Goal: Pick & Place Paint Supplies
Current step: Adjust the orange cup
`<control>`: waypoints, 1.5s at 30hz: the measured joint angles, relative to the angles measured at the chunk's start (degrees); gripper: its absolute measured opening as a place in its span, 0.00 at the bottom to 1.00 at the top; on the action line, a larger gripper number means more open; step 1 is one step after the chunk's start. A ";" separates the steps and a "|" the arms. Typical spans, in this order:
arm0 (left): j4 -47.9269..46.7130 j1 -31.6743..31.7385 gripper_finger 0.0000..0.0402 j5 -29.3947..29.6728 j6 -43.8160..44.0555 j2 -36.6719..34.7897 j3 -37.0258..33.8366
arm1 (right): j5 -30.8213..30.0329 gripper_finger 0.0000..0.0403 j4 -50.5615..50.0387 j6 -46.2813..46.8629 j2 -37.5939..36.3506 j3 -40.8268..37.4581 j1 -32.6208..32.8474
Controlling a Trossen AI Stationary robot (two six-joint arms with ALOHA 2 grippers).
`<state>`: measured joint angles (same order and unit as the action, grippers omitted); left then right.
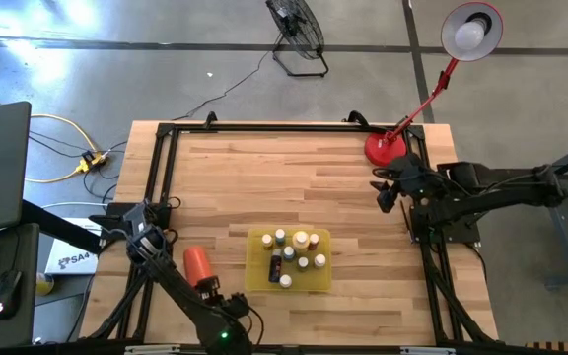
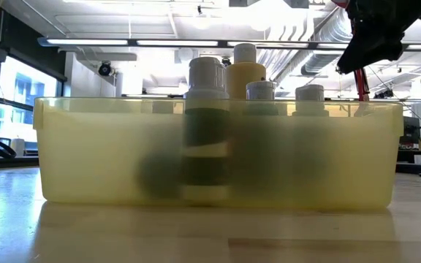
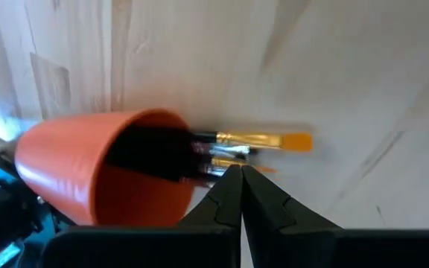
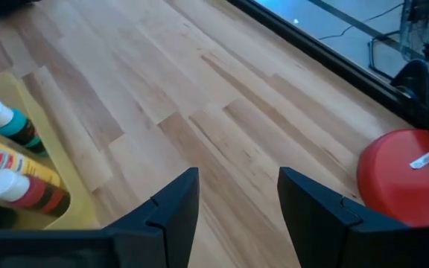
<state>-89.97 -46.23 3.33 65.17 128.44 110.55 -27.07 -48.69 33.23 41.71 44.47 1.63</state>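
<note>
White box point(image 1: 70, 258) beside desk's left edge: dark lettering, reads roughly "SA4", rest unclear. Bottle labels: nothing legible.

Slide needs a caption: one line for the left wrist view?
Left gripper shut at the paintbrushes spilling from the tipped orange cup.

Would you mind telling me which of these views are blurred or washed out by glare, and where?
Low view: the yellow tray sits close to the lens, and the paint bottles smear through its translucent wall; ceiling lights glare above. Left wrist view: the wood bleaches pale, while the orange cup and paintbrushes are slightly soft. High view: glare on the floor at the top left.
</note>
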 joint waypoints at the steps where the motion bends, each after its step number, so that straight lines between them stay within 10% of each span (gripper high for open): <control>1: -0.07 -0.01 0.00 -0.01 -0.13 0.00 -0.36 | 0.06 0.43 0.00 0.01 -0.02 0.00 -0.41; 45: 0.05 -2.51 0.00 -4.29 3.43 -8.83 -2.21 | 2.08 0.43 0.02 -0.50 -0.02 0.00 -8.17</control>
<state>-89.92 -48.74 -0.96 68.60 119.61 108.34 -24.99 -48.66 32.73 41.69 44.47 -6.55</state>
